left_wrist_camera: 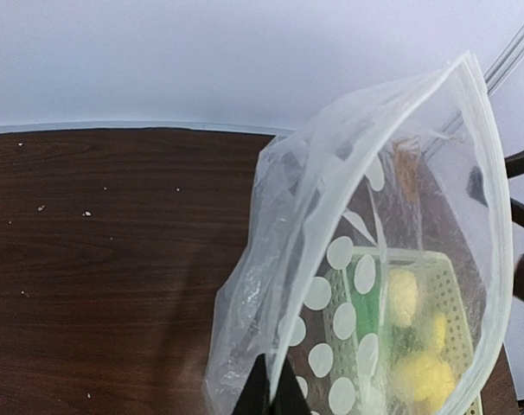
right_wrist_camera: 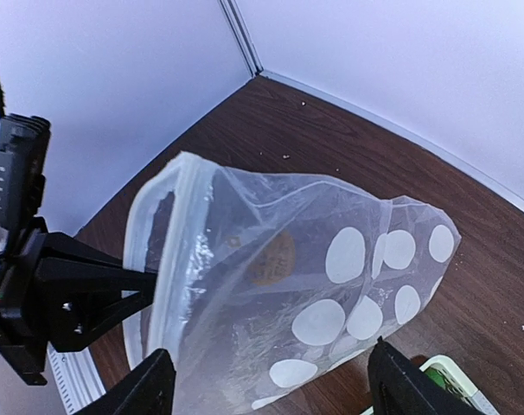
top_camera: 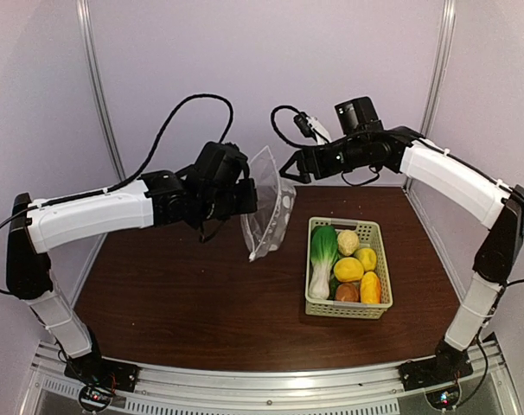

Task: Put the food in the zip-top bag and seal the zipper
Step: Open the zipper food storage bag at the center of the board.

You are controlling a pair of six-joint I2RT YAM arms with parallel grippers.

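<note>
**Operator:** Status of the left side?

**Inspector:** Your left gripper [left_wrist_camera: 269, 385] has its fingers pinched together on the mouth edge of the zip-top bag [top_camera: 269, 212]. The bag hangs from that pinch above the table [top_camera: 175, 294]. I cannot tell whether its lower end touches the wood.

**Operator:** And the mouth?

**Inspector:** The zipper [left_wrist_camera: 504, 216] is unsealed and the mouth gapes in a wide loop. A brownish patch shows through the plastic. I cannot tell what it is.

**Operator:** Right side?

**Inspector:** Your right gripper [right_wrist_camera: 266, 367] is level with the top of the bag, its fingers spread wide apart and clamped on nothing. From its wrist view, the bag fills the space ahead of the two fingers. I cannot tell whether a fingertip touches the plastic.

**Operator:** Where is the food?

**Inspector:** The food [top_camera: 349, 270] lies in the pale green basket [top_camera: 347, 313], which stands on the table just right of the bag. You have the green leafy vegetable [top_camera: 322, 255] along the basket's left side, with the yellow pieces and a brown round piece packed beside it
</note>
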